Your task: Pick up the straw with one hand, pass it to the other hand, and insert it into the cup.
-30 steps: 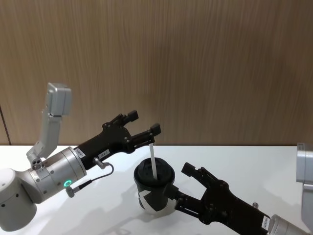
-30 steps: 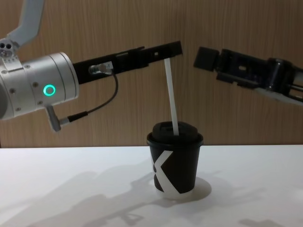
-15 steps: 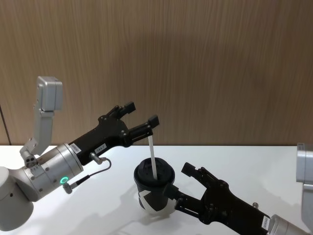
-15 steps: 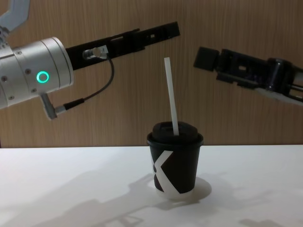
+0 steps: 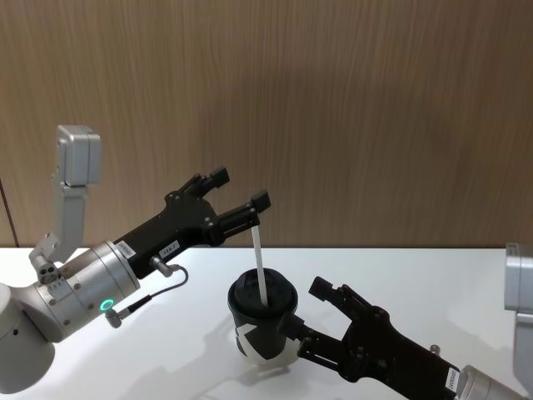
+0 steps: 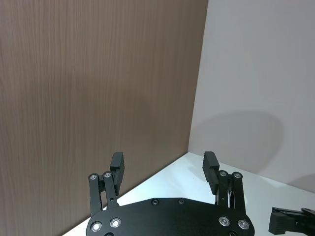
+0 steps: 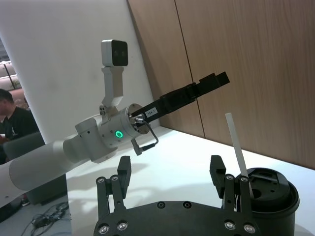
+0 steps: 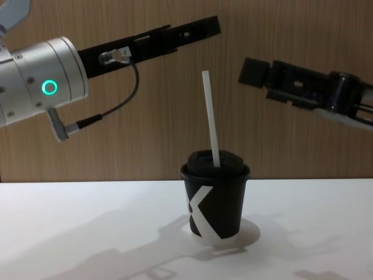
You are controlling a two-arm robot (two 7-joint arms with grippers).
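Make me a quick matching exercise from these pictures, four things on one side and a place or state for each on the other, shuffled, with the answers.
1. straw
2. cup
3. left gripper
4. right gripper

A. open, raised above the straw's top
B. standing on the white table
C. stuck through the domed lid, leaning slightly
D. open, off to the cup's right

Pairs: 1-C, 2-B, 3-A, 4-D

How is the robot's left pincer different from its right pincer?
The left pincer sits on a silver round wrist with a glowing green ring, while the right pincer is all black. In the chest view, the left pincer is raised above the top of the straw, while the right pincer hangs lower, beside the straw's top end. Both are open and hold nothing, and the straw stands in the cup on its own.
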